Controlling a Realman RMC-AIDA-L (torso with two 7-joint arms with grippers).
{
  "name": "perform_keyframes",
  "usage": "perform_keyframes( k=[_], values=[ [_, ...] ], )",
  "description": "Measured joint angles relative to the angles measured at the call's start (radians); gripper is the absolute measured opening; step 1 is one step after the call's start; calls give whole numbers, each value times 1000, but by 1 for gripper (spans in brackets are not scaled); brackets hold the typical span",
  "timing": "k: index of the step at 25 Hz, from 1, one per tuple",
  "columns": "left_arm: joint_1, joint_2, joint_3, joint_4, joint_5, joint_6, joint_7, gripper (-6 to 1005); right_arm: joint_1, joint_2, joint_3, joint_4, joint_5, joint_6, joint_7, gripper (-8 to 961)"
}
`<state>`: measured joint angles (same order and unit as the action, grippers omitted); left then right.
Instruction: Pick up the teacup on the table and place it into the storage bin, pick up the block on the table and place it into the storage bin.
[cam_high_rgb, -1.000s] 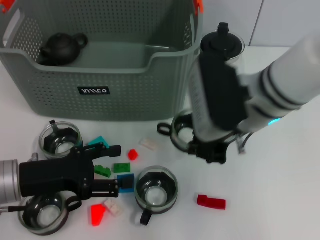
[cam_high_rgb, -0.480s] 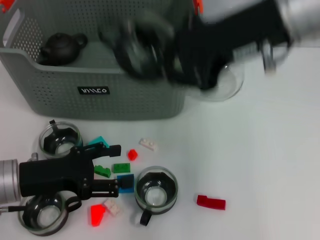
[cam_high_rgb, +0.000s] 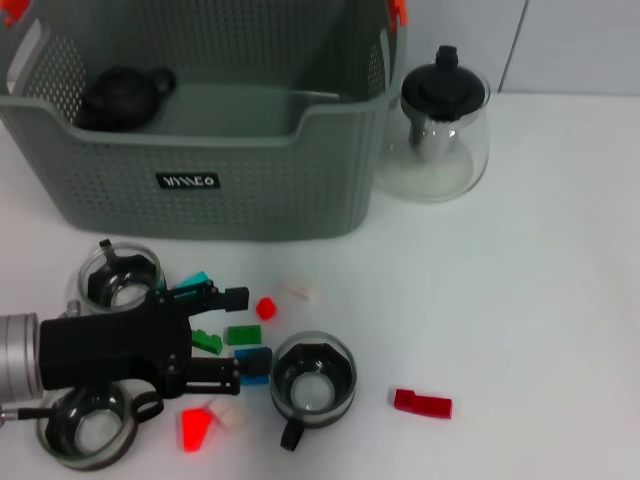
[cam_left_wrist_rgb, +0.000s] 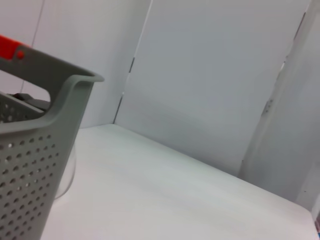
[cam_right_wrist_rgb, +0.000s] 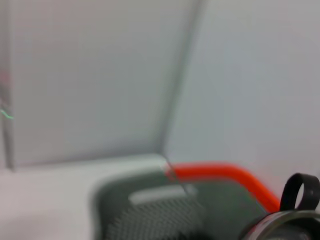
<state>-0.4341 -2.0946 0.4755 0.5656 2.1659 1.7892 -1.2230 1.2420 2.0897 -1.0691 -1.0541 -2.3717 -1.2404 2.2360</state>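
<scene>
Head view: storage bin (cam_high_rgb: 200, 150) fills upper left of frame, on the white bench (cam_high_rgb: 540, 300); a dark teapot (cam_high_rgb: 125, 95) sits inside it at its upper-left corner; glass teapot (cam_high_rgb: 443, 125) w/ black lid stands just beside the bin, upper centre-right. Left gripper (cam_high_rgb: 220, 335) lies low at lower left, pointing toward frame right, fingers (cam_high_rgb: 232, 296) spread open w/ nothing clamped; green blocks (cam_high_rgb: 225, 338) show in the gap between them; blue block (cam_high_rgb: 255, 365) lies below the lower finger tip. Three glass teacups on the bench: one (cam_high_rgb: 120, 278) above the gripper, one (cam_high_rgb: 88, 430) at bottom left partly under it, one (cam_high_rgb: 312, 378) lower centre. Small red block (cam_high_rgb: 265, 308) near upper fingertip; red block (cam_high_rgb: 422, 403) lies apart at lower centre-right; translucent red piece (cam_high_rgb: 197, 428) at bottom. Right gripper not visible in head view; right wrist view shows a blurred teacup rim and handle (cam_right_wrist_rgb: 297, 200) at its lower right corner, above the bin's orange-clipped edge; can't tell its finger state.
</scene>
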Motion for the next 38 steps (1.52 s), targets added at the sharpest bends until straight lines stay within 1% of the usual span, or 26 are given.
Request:
perform_keyframes(
  k=[2,4,6,8,13,16,20,23,28,38],
  values=[
    [0,0,0,1,0,7,0,913,59,4,-7,133,-72,100,-1,63],
    [0,1,0,1,0,10,1,913,102,7,-32,266,-110,203,-6,63],
    [0,1,0,1,0,10,4,913,124,8,-67,362,-119,295,-8,64],
    [0,1,0,1,0,11,5,913,138,9,-104,441,-118,387,-10,64],
    [-1,2,0,5,0,19,6,913,154,19,-159,569,-105,537,-37,65],
    [-5,2,0,5,0,20,6,913,151,21,-201,614,-63,598,-57,65],
    [-8,2,0,1,0,13,7,913,132,21,-256,664,46,673,-140,66],
    [-9,2,0,1,0,11,7,913,118,22,-286,686,100,702,-183,66],
    [-14,0,0,0,-10,9,7,912,100,24,-317,692,111,709,-188,67],
    [-17,-5,0,0,-16,8,8,912,80,24,-328,694,112,677,-179,68]
  ],
)
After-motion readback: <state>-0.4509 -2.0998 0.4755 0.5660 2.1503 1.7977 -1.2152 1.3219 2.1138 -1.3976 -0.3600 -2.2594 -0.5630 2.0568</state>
